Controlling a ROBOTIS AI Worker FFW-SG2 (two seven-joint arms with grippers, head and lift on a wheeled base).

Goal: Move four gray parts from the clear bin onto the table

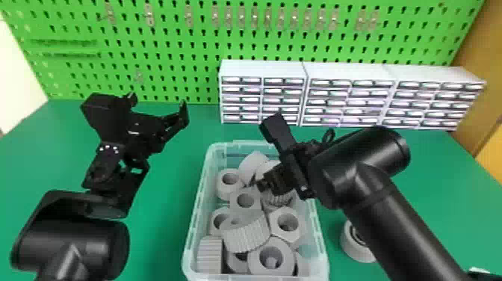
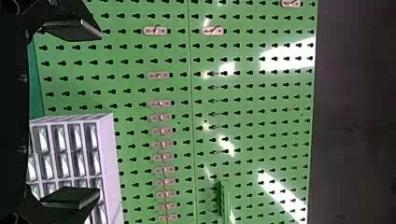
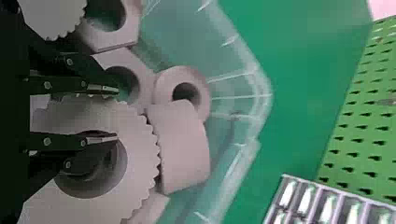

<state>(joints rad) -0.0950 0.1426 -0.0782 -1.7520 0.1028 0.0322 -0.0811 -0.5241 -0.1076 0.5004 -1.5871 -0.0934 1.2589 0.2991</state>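
The clear bin [image 1: 197,209] holds several gray parts, among them a hex-shaped one [image 1: 295,233] and a ring [image 1: 278,270]. Inside its far half is my right gripper [image 1: 258,184], tilted downward. In the right wrist view this gripper [image 3: 108,113] is shut on the wall of a large toothed gray part [image 3: 137,186], one finger in its hole and the other against its outer edge. A gray part [image 1: 349,244] lies on the table right of the bin, partly behind the right arm. My left gripper [image 1: 157,106] is held open left of the bin; its wrist view shows the gripper [image 2: 96,114] with nothing between the fingers.
White drawer cabinets [image 1: 347,93] stand along the back of the green table [image 1: 164,224], before a green pegboard [image 1: 168,48]. In the right wrist view, a curved gray part [image 3: 184,147] and a small ring [image 3: 198,84] lie close beside the held part.
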